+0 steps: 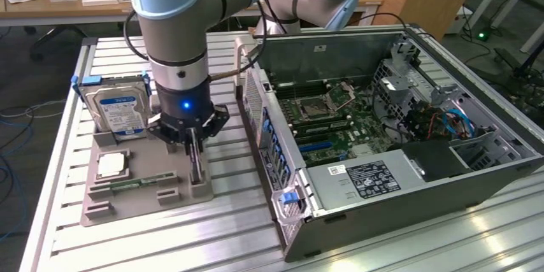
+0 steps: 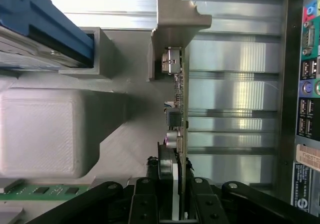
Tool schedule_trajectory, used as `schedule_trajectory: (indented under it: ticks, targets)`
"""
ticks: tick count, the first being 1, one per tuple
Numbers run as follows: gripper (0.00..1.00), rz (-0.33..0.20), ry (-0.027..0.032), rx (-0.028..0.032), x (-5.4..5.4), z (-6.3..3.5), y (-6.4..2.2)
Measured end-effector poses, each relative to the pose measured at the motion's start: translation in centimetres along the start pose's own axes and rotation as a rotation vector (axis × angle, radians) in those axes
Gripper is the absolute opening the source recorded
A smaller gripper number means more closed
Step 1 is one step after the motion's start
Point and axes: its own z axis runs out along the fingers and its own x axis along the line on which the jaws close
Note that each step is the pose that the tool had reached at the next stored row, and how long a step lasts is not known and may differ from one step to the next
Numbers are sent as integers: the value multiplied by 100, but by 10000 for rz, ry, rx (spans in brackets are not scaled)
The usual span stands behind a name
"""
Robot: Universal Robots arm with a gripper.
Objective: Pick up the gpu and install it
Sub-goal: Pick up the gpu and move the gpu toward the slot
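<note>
A robotics lab is suggested by an arm [image 1: 174, 36], a slatted aluminium table [image 1: 170, 240], an opened PC [image 1: 408, 183] and cluttered desks [image 1: 85, 9] behind.

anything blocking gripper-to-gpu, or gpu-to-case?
Nothing stands between the gripper and the gpu: it is shut on the card, which stands on edge in the gray fixture. Toward the motherboard, the case's rear wall stands between fixture and interior. The case is open on its upward side.

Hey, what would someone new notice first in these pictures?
The big robot arm reaching down, its claw clamped on a graphics card standing on edge in a gray tray. At the exterior view's right lies an opened computer case, circuit board exposed.
</note>
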Motion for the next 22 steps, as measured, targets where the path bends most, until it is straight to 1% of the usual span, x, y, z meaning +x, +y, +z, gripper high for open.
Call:
schedule_trajectory:
  ticks: [8, 22]
  targets:
    - [28, 0, 0, 1, -2, -336, 7]
    - [28, 0, 0, 0, -7, -971, 21]
